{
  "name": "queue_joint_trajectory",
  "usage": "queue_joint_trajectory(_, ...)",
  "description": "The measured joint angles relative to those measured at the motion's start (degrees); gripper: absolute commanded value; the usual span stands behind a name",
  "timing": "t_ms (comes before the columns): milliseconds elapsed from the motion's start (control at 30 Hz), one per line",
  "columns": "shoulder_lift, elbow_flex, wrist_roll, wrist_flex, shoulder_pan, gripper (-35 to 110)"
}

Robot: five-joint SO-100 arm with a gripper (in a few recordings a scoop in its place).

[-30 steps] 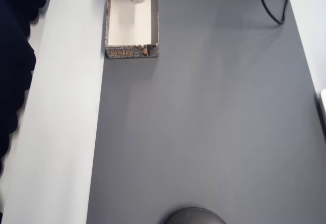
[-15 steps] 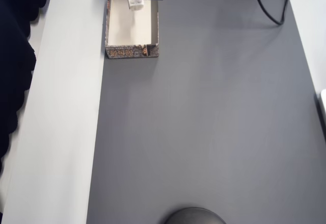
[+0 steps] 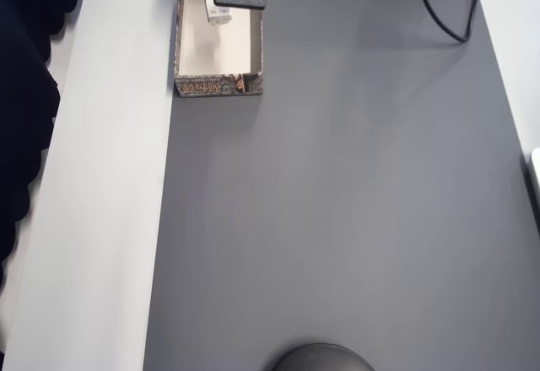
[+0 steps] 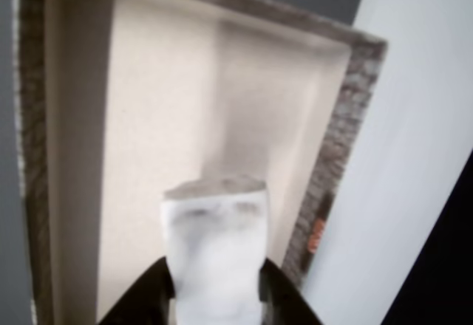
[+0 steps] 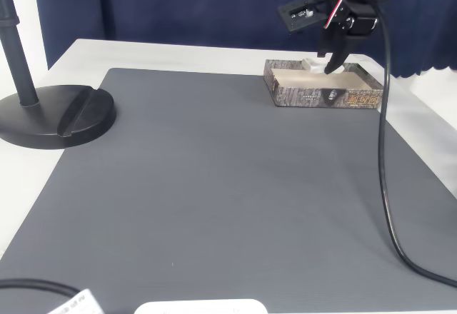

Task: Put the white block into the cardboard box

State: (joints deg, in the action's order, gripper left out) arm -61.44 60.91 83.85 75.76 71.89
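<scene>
One white block (image 4: 214, 255) sits clamped between the two dark fingers (image 4: 148, 295) of the gripper (image 4: 214, 295), which press against its sides in the wrist view. The block hangs over the pale cream interior of the cardboard box (image 4: 133, 103), inside the line of its walls; whether it touches the floor of the box cannot be told. In the overhead view the gripper (image 3: 211, 8) reaches into the far end of the cardboard box (image 3: 218, 87) at the top edge of the picture, with a sliver of the white block (image 3: 218, 15) showing below the arm's dark body. The box lies along the left border of the grey mat (image 3: 354, 202), beside the white table (image 3: 110, 202). In the fixed view the gripper (image 5: 327, 66) points down into the cardboard box (image 5: 321, 96), with the white block (image 5: 312, 64) at its tip, just above the rim. A black cable (image 5: 385, 157) trails from the arm across the mat, and a black stand base (image 5: 57, 118) rests at the mat's left edge, well apart from the box.
</scene>
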Motion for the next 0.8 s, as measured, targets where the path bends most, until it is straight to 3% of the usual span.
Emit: queue_joint_trajectory(800, 3.9, 2.4, -1.3, -4.4, -0.2, -2)
